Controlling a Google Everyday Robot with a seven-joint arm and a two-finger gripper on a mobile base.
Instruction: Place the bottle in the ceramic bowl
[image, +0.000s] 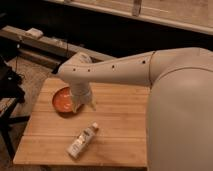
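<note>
Gripper (83, 106), jaws apart and empty, hangs over the rim of the ceramic bowl (61, 100); the bottle (82, 141) lies flat on the wooden table (122, 122), apart from both.

Lab-like workroom — wooden table (120, 117), cabled shelf (46, 45) behind — tool (83, 103) by the ceramic bowl (62, 100)

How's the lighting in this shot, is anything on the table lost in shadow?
Camera view: the table is warmly lit while the room behind is dark; the bottle lies fully lit near the front edge; the bowl is lit too, though the gripper hanging over its right edge hides that part.
</note>
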